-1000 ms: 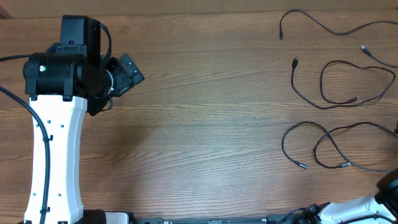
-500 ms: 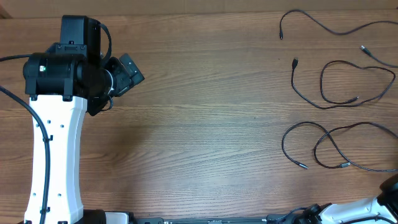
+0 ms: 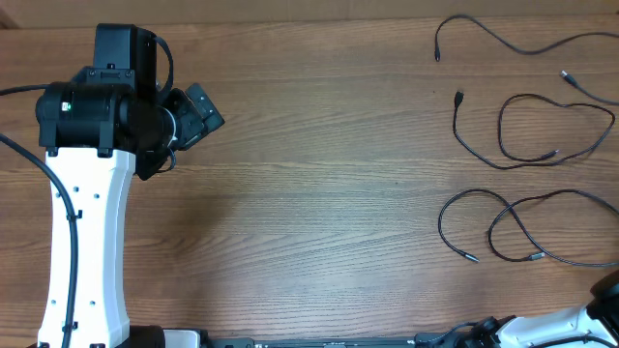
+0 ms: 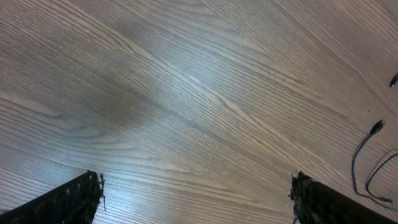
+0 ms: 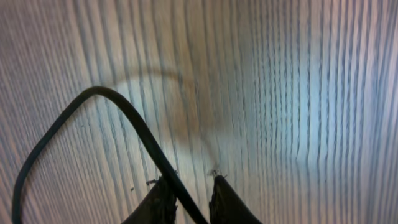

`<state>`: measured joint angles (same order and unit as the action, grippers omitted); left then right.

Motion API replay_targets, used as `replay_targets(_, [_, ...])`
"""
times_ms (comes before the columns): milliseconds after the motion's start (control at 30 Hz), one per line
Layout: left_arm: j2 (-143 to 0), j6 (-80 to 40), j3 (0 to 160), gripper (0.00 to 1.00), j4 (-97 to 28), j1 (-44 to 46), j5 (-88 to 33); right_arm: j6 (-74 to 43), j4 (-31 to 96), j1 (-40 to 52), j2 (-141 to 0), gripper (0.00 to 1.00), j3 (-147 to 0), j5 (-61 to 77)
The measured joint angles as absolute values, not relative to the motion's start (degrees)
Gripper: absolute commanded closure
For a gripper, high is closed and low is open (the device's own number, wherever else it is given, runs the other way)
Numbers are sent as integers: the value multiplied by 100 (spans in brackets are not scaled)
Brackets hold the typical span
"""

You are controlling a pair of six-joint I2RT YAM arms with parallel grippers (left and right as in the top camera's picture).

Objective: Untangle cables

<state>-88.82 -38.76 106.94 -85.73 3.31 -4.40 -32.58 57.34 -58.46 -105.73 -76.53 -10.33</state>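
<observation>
Several thin black cables lie spread apart at the table's right: one at the top [image 3: 513, 43], a looped one [image 3: 527, 135] in the middle, a crossed pair [image 3: 503, 227] below. In the right wrist view my right gripper [image 5: 193, 186] has its jaws drawn close around a black cable [image 5: 118, 102]. That cable arches up off the wood and casts a curved shadow. Only a bit of the right arm [image 3: 607, 300] shows in the overhead corner. My left gripper [image 4: 196, 190] stands wide open over bare wood, far left [image 3: 198, 116]. A cable end [image 4: 360, 165] shows at its view's right edge.
The white left arm [image 3: 87, 222] runs along the table's left side with its own thick black wire. A loose plug end [image 3: 569, 77] lies near the right edge. The table's far edge [image 3: 290, 17] runs along the top.
The dark part of the right arm has slipped a little further toward the bottom right corner. The left arm and the laid-out cables have not moved.
</observation>
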Motion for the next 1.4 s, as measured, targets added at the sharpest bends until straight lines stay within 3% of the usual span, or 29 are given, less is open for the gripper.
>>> replay_targets(867, [-8882,-3876,10694,0,-8573,331,-440,-2698,4991,-5846,-10584,96,-8733,-1135])
replay_targets(900, [-8882,-3876,10694,0,-8573,331,-440,-2672,4971,-5846,-10584,94,-8733,-1135])
replay_targets(933, [-8882,-3876,10694,1,-8573,331,-440,-2655,4952,-5848,-10586,84,-8733,-1135])
replay_targets(1067, [-8882,-3876,10694,1,-8573,331,-440,-2589,4836,-5846,-10586,25,-8733,-1017])
replay_targets(1133, [-8882,-3876,10694,0,-8573,331,-440,-2587,4790,-5846,-10589,9,-8733,-803])
replay_targets(1200, [-8882,-3876,10694,1,-8573,331,-440,-2543,4764,-5848,-10589,1,-8733,-537])
replay_targets(1400, [-8882,-3876,10694,1,-8573,331,-440,-2547,4764,-5817,-10589,0,-8735,287])
